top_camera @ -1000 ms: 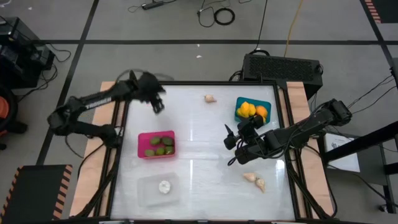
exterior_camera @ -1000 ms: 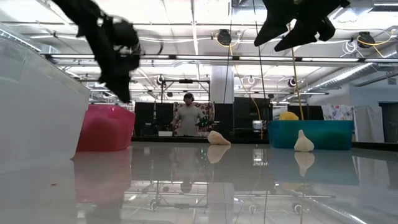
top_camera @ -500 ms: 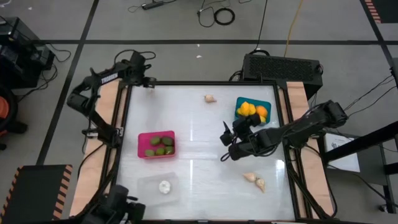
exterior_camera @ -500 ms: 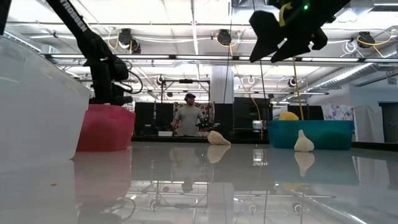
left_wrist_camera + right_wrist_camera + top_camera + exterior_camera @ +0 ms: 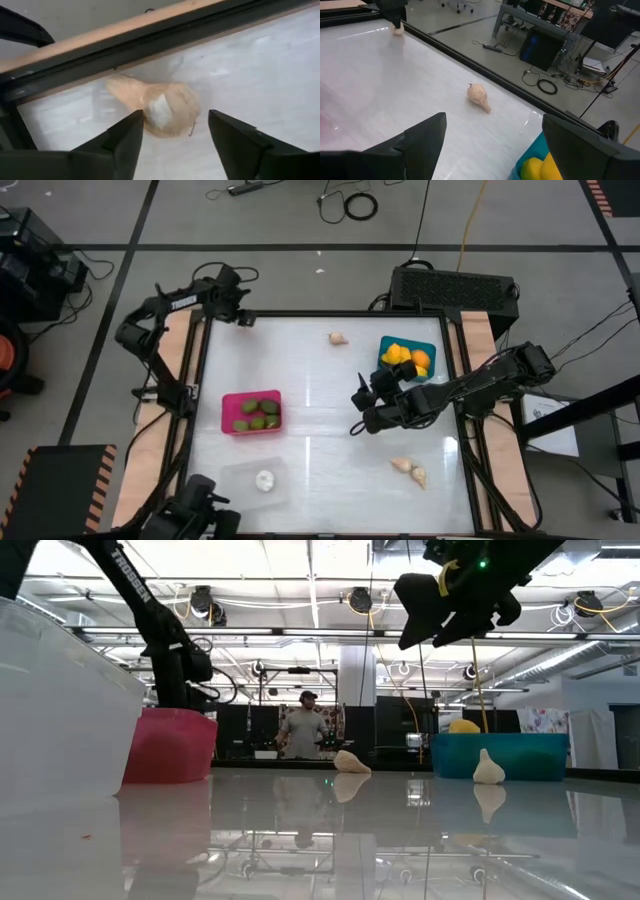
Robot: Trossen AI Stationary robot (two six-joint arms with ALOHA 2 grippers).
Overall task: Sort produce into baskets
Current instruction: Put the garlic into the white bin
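My left gripper (image 5: 240,315) (image 5: 172,120) is open at the table's far left corner, low over a whitish garlic bulb (image 5: 167,107) that lies on the table against the frame. Its fingers stand on either side of the bulb without touching it. My right gripper (image 5: 360,415) (image 5: 495,150) is open and empty, above the table's middle right. A pink basket (image 5: 250,412) holds green fruits. A teal basket (image 5: 407,358) holds yellow-orange fruits. A clear basket (image 5: 255,480) holds one bulb.
Another bulb (image 5: 338,338) (image 5: 479,95) lies near the far edge. Two bulbs (image 5: 410,470) lie near the right front. The table's raised dark frame (image 5: 150,45) runs close behind the corner bulb. A person (image 5: 302,730) stands in the room beyond the table.
My left gripper has gone toward the table's far left corner and down, to the bulb lying there. My right gripper has drifted a little toward the table's left, still open.
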